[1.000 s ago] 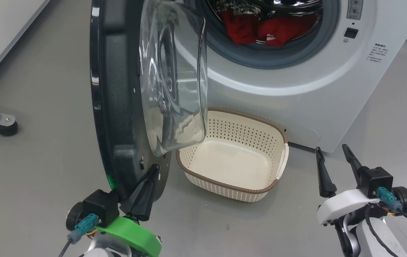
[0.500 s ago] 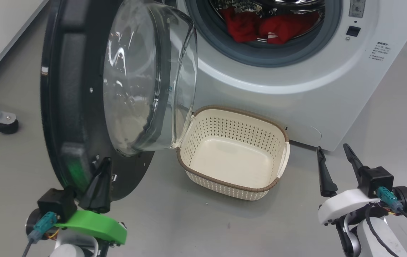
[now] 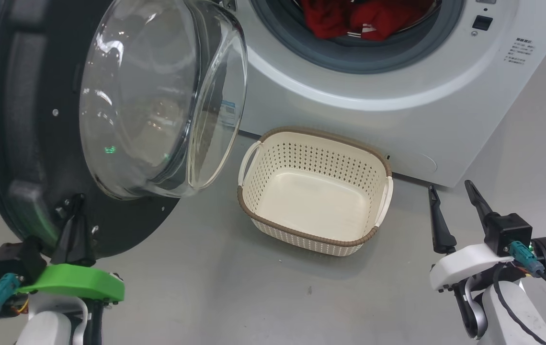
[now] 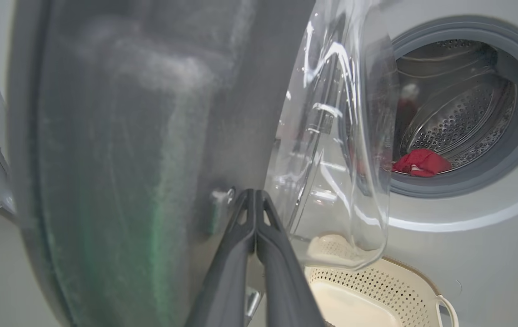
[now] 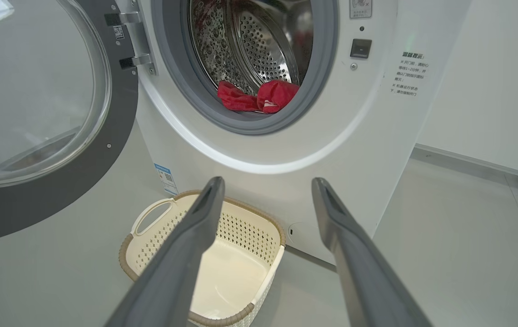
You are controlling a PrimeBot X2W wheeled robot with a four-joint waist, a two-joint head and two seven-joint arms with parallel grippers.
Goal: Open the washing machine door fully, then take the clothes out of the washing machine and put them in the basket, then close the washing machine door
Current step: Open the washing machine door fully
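Red clothes (image 5: 259, 96), hinges (image 5: 134, 61) in right wrist view, left end effector (image 4: 255, 193) closed, right end effector (image 5: 266, 180) wide

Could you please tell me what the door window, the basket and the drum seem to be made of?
The door window looks like clear glass or hard plastic: glossy, with sharp reflections. The basket seems cream moulded plastic, matte, with punched holes; its brown rim looks braided. The drum is likely stainless steel: shiny, perforated.

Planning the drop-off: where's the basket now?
In the head view's middle, the basket sits on the floor before the washing machine, right of the washing machine door.
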